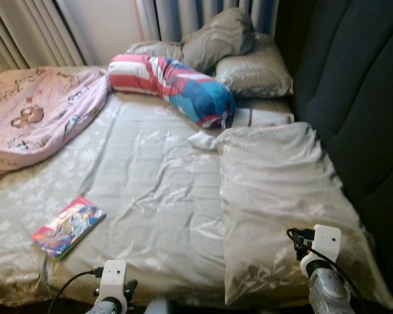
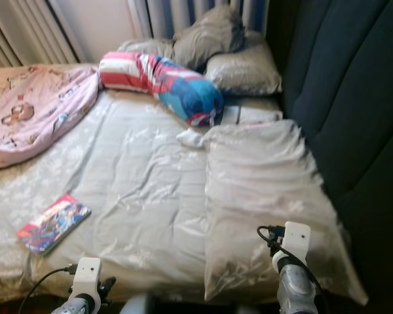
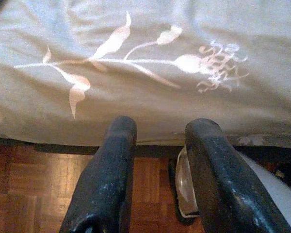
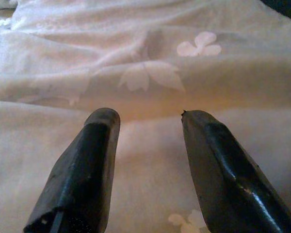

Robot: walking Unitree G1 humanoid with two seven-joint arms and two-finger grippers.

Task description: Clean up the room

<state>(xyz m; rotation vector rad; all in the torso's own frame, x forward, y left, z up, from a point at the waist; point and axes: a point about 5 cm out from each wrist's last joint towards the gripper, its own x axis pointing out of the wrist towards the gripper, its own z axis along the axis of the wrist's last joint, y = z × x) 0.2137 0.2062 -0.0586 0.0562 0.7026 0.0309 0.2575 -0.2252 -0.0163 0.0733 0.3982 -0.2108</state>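
Each silver arm ends in a white box-shaped wrist module with a small dark hole and a thin black cable looping from it. The left gripper (image 3: pixel 157 167) and right gripper (image 4: pixel 148 167) have long, rounded, glossy black fingers with light scuff marks.

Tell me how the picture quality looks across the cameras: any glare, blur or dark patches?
Left eye view: soft but readable, daylight glares off the sheet, headboard nearly black. Right eye view: slightly blurrier, book still recognisable. Left wrist view: left gripper open, fingers slightly soft, bed edge sharp, floor shaded. Right wrist view: right gripper open over the washed-out pale pillow.
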